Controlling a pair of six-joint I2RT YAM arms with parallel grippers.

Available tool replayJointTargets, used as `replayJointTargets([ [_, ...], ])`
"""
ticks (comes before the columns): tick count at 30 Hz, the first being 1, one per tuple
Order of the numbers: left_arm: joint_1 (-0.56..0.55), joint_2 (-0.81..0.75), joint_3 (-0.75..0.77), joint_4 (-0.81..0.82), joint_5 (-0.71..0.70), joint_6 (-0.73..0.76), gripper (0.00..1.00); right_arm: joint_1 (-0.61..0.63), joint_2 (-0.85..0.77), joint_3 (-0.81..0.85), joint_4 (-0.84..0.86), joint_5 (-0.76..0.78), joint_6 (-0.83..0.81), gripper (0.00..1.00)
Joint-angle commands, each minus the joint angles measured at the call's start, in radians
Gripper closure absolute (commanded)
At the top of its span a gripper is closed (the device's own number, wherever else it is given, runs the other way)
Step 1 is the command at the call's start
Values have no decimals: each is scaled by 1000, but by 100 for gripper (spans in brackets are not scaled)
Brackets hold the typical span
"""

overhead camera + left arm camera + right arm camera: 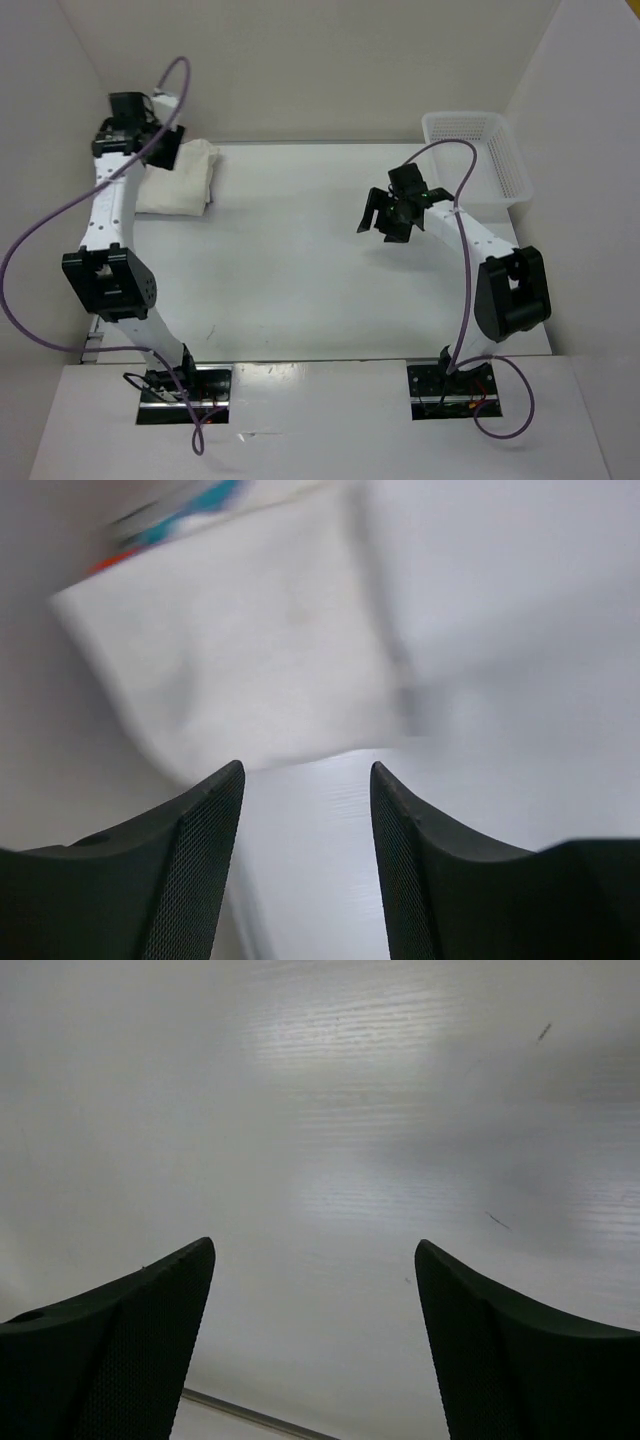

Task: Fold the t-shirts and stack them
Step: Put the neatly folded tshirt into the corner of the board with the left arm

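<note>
A folded off-white t-shirt (185, 178) tops the stack at the table's back left. In the left wrist view the off-white t-shirt (250, 640) fills the upper middle, and thin teal (205, 502) and orange (108, 560) edges of other t-shirts peek out beneath it at the top left. My left gripper (165, 148) hovers at the stack's far left corner; its jaws (305, 780) are open with only bare table between them. My right gripper (385, 222) hangs above the table's right middle, open wide (315, 1250) and holding nothing. No purple t-shirt shows.
A white plastic mesh basket (500, 150) stands at the back right corner. White walls close in the table (300, 270) at the back and on both sides. Purple cables loop off both arms.
</note>
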State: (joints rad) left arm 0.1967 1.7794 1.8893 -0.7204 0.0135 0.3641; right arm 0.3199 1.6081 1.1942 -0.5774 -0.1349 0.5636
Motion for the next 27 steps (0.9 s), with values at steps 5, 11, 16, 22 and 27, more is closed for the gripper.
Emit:
replayJointTargets([
  [5,-339,-65,-245,-40,289,1,42,-5,-215,-87,-65,64,-45,4],
  [11,-552,-21,-413,7,303,10,47,-5,-309,-120,-65,73,-21,2],
  [16,-733,-3,-492,67,293,10,47,-5,-378,-140,-85,84,36,2],
  [22,-810,17,-542,76,293,-1,48,-5,-499,-234,-131,110,88,1],
  [27,-819,26,-552,76,293,-1,48,-5,-628,-269,-131,101,128,1],
])
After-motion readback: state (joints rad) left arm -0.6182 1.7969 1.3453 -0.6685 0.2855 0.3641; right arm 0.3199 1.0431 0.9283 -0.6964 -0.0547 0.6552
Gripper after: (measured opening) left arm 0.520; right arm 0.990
